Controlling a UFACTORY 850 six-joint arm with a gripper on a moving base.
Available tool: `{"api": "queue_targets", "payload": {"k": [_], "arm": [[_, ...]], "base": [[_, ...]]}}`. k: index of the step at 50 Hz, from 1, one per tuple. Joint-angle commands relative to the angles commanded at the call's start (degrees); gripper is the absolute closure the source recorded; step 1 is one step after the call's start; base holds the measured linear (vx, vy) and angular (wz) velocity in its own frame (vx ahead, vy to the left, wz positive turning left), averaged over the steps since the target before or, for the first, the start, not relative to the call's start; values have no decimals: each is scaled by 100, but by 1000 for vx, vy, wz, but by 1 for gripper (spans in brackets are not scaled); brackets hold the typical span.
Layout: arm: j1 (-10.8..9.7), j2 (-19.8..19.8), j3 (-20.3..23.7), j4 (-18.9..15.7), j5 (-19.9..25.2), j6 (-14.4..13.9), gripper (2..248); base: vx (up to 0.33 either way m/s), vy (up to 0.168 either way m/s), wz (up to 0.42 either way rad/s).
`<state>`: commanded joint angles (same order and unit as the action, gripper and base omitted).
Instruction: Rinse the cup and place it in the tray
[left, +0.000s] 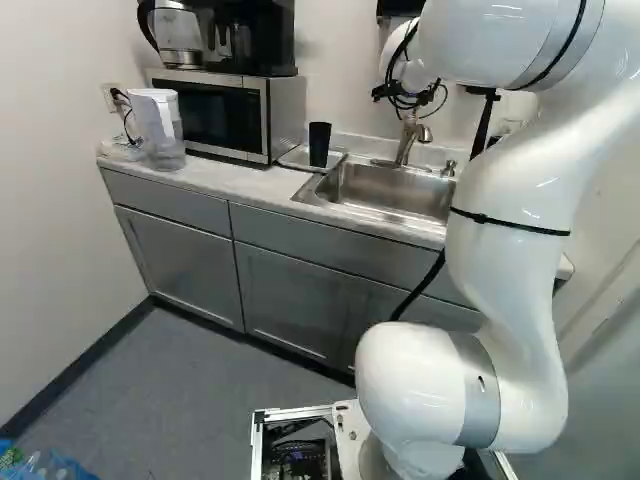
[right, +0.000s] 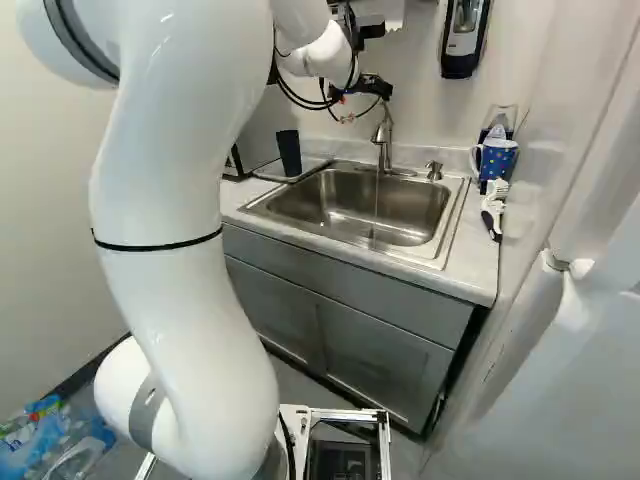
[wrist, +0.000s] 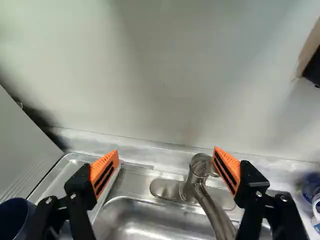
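Note:
My gripper (left: 408, 93) is raised above the sink's faucet (left: 408, 140), seen also as the gripper (right: 360, 92) in the right base view. In the wrist view the gripper (wrist: 166, 171) stands open, its orange pads wide apart with nothing held; the faucet (wrist: 198, 176) shows beyond and between them. The dark cup (left: 319, 145) stands upright at the metal tray (left: 295, 157), left of the sink. Part of the cup (wrist: 14, 216) appears outside one finger in the wrist view. A thin stream of water (right: 376, 205) falls from the faucet into the sink (right: 340, 200).
A microwave (left: 225, 112) with a coffee maker on top stands beside the tray, and a white pitcher (left: 158, 128) farther left. Right of the sink are a soap pump (right: 434, 170), a blue patterned mug (right: 497, 158) and a brush (right: 493, 208). A dispenser (right: 465, 38) hangs on the wall.

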<state>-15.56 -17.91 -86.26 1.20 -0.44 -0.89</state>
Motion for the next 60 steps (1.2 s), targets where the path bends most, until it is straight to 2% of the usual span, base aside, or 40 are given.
{"api": "queue_targets", "payload": {"k": [20, 29, 41, 60], "arm": [[0, 0, 0, 0, -140, 0, 3], [4, 27, 31, 4, 106, 0, 3], [95, 277, 317, 29, 598, 0, 3], [297, 747, 839, 29, 598, 0, 3]], "base": [[0, 0, 0], [0, 0, 0], [0, 0, 0], [0, 0, 0]]}}
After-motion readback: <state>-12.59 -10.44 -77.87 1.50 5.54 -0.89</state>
